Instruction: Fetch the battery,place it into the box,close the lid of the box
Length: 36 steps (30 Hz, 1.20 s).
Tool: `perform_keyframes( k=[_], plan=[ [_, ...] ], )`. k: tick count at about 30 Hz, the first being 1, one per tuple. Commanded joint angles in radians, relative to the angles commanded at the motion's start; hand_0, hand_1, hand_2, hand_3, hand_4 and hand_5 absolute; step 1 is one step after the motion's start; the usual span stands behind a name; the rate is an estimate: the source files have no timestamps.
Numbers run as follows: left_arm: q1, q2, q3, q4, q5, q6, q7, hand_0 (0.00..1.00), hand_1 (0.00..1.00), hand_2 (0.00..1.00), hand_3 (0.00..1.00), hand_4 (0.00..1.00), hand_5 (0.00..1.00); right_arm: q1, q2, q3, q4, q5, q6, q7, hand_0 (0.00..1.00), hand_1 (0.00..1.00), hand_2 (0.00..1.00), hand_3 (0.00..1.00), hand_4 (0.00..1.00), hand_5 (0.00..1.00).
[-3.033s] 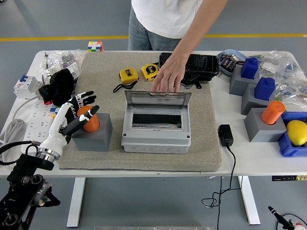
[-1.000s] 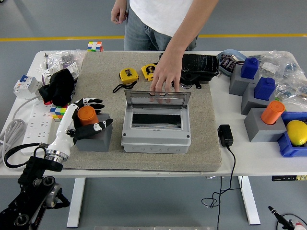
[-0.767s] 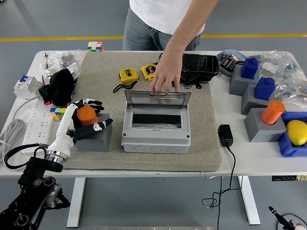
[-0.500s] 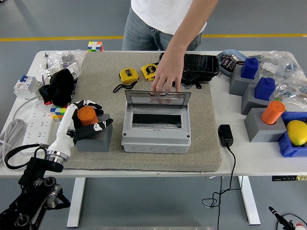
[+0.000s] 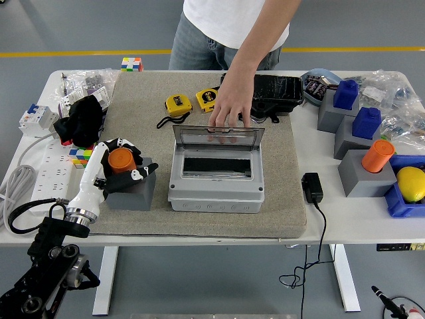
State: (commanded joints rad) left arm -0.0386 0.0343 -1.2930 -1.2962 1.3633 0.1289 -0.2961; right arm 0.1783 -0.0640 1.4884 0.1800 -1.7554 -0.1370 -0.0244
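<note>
Illumination is bright, even and diffuse, apparently from overhead. Shadows are soft and short, falling close under the box (image 5: 216, 173) and the grey blocks. Mild sheen shows on the white table (image 5: 345, 212); no blown highlights. Focus is sharp across the frame, with no motion blur. Table edges show slight barrel curvature.
</note>
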Motion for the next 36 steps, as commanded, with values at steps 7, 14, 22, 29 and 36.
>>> perform_keyframes(
  k=[7,14,22,29,36],
  plan=[
    [-0.001,-0.002,0.005,0.004,-0.002,0.003,0.000,0.180,0.320,0.347,0.327,0.998,0.009,-0.001,0.000,0.004,0.000,-0.003,0.001,0.000,0.941,0.918,0.841,0.822,0.998,0.998],
    [0.003,-0.004,0.015,0.012,-0.001,0.010,0.000,0.175,0.298,0.337,0.315,0.998,0.004,0.001,-0.001,0.003,0.000,-0.001,-0.001,0.000,0.941,0.918,0.841,0.822,0.998,0.998],
    [0.004,-0.004,0.021,0.014,0.008,0.031,0.003,0.131,0.197,0.243,0.242,0.998,0.002,-0.001,0.000,0.000,0.000,0.001,0.000,0.001,0.941,0.919,0.841,0.822,0.998,0.998],
    [0.006,-0.004,0.024,0.015,0.015,0.045,0.003,0.090,0.137,0.198,0.198,0.998,0.002,-0.003,0.000,-0.003,0.000,0.003,0.000,0.001,0.941,0.919,0.842,0.822,0.998,0.998],
    [0.005,-0.003,0.025,0.021,0.020,0.062,0.000,0.042,0.062,0.118,0.115,0.998,0.006,-0.002,-0.002,-0.003,0.000,0.001,0.000,0.000,0.942,0.919,0.842,0.822,0.998,0.998]
  ],
)
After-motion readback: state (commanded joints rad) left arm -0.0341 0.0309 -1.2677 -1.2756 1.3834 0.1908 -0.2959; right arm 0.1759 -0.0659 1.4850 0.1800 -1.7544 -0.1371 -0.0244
